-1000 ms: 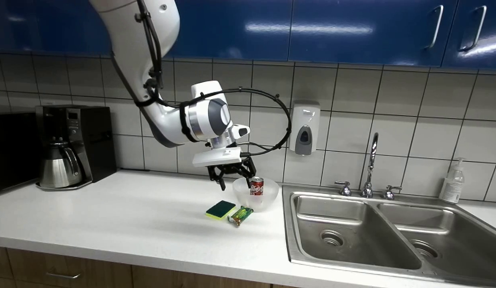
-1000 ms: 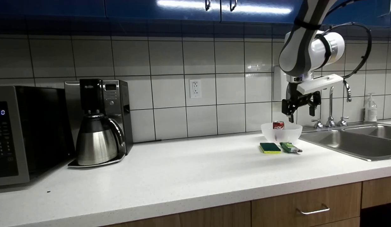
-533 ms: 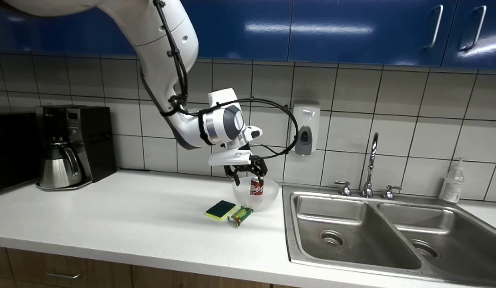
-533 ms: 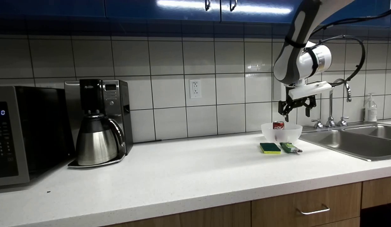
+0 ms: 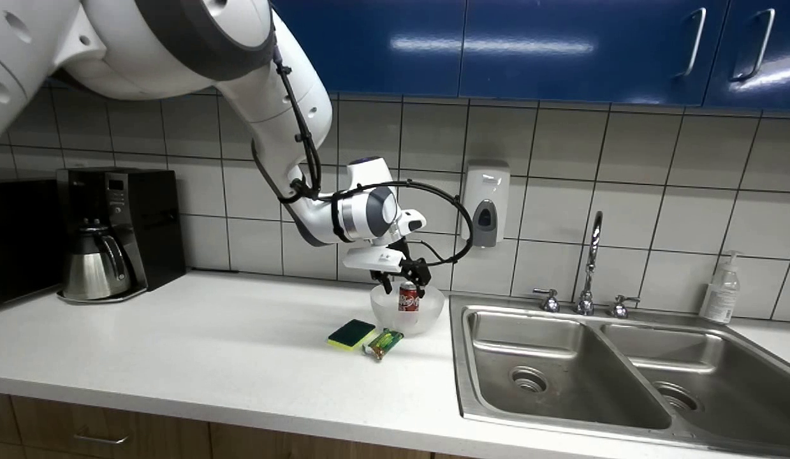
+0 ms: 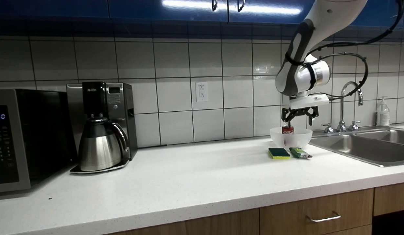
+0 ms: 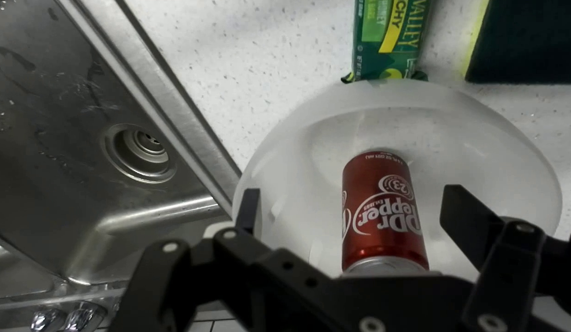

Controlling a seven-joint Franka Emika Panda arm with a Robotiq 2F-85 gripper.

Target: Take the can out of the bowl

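Observation:
The red can (image 7: 379, 212) with a silvery top and white lettering stands in the translucent white bowl (image 7: 488, 138). In both exterior views the can (image 5: 408, 299) (image 6: 288, 130) rises to about the rim of the bowl (image 5: 428, 319) (image 6: 298, 141). My gripper (image 7: 352, 200) is open and empty. In the wrist view one finger is on each side of the can, with a gap on both sides. In both exterior views the gripper (image 5: 404, 291) (image 6: 299, 124) points down just over the bowl, fingertips near the can's top. The can's silvery top is partly hidden by the gripper in the wrist view.
A green snack bar (image 5: 383, 344) and a green-yellow sponge (image 5: 351, 334) lie in front of the bowl. The steel sink (image 5: 460, 357) is beside the bowl. A coffee maker (image 6: 104, 130) and a microwave (image 6: 22, 140) stand farther along the counter. A soap dispenser (image 5: 486, 204) hangs behind.
My open gripper has come down and moved over the bowl, to the right in one exterior picture and left in another. The can, bowl, sponge and snack bar have not moved.

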